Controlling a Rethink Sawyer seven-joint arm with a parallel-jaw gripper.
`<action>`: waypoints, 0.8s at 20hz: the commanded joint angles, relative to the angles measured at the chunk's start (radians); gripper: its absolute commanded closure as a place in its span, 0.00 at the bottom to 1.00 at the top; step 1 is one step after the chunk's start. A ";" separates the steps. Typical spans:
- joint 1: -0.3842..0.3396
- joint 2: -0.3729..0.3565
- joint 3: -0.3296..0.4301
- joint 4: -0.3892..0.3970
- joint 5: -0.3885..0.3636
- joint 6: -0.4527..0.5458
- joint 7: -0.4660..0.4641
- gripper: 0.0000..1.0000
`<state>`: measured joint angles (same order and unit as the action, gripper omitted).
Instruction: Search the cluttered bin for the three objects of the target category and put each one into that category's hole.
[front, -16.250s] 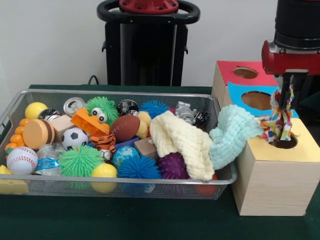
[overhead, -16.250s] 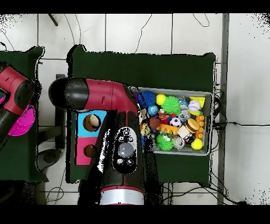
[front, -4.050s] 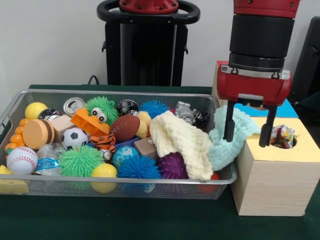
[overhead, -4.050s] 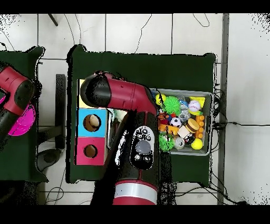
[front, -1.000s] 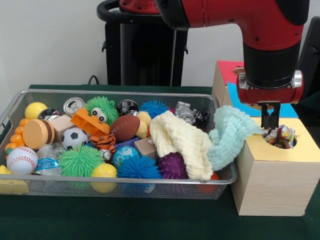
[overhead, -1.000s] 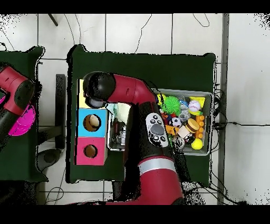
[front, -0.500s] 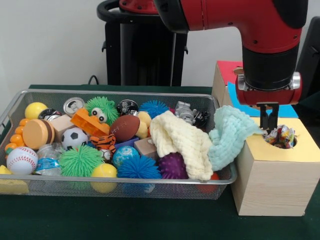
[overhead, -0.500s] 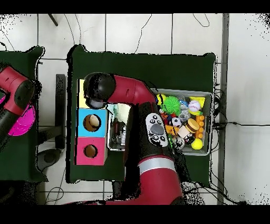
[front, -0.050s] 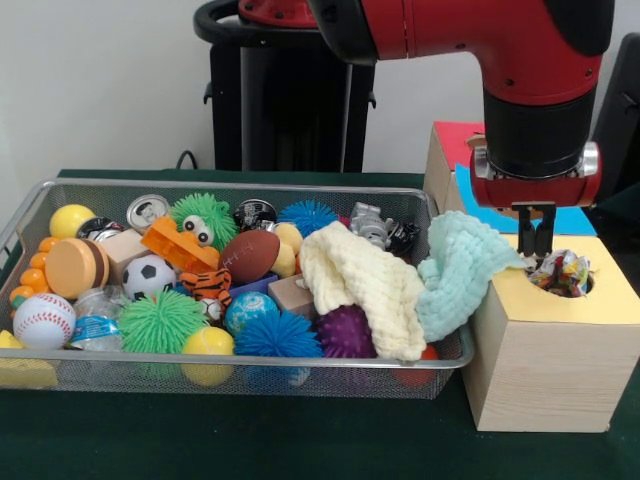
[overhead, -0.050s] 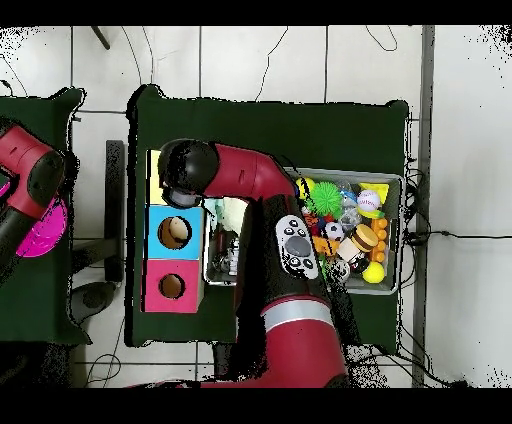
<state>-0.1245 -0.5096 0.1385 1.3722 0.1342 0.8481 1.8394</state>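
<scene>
A colourful patterned cloth (front, -0.050s: 562, 272) sits bunched in the round hole of the yellow-topped wooden box (front, -0.050s: 555, 350), its top sticking out. My gripper (front, -0.050s: 537, 256) hangs over the hole's left edge, shut, with its tips right beside the cloth. I cannot tell whether they touch it. A cream cloth (front, -0.050s: 360, 285) lies in the wire bin (front, -0.050s: 250, 366). A pale green cloth (front, -0.050s: 462, 268) hangs over the bin's right rim against the box. In the overhead view the arm (overhead, -0.050s: 215, 172) covers the yellow box and hides the gripper.
Behind the yellow box stand a blue box (front, -0.050s: 515, 200) (overhead, -0.050s: 174, 232) and a red box (front, -0.050s: 480, 145) (overhead, -0.050s: 171, 286), each with a round hole. The bin holds several balls, spiky toys, a can (front, -0.050s: 147, 211), a toy football (front, -0.050s: 250, 256) and wooden blocks.
The colourful cloth, earlier held above the hole, now rests in it. The gripper, open beside the box 4 s ago, is shut over the hole. It has barely moved in the last second.
</scene>
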 joint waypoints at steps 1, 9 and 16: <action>-0.019 -0.007 0.071 0.086 0.001 -0.033 0.049 1.00; -0.013 -0.016 0.086 0.057 0.025 -0.029 0.068 1.00; -0.011 -0.021 0.095 0.074 0.022 -0.112 0.081 1.00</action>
<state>-0.1247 -0.5218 0.1547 1.3751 0.1348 0.8400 1.8394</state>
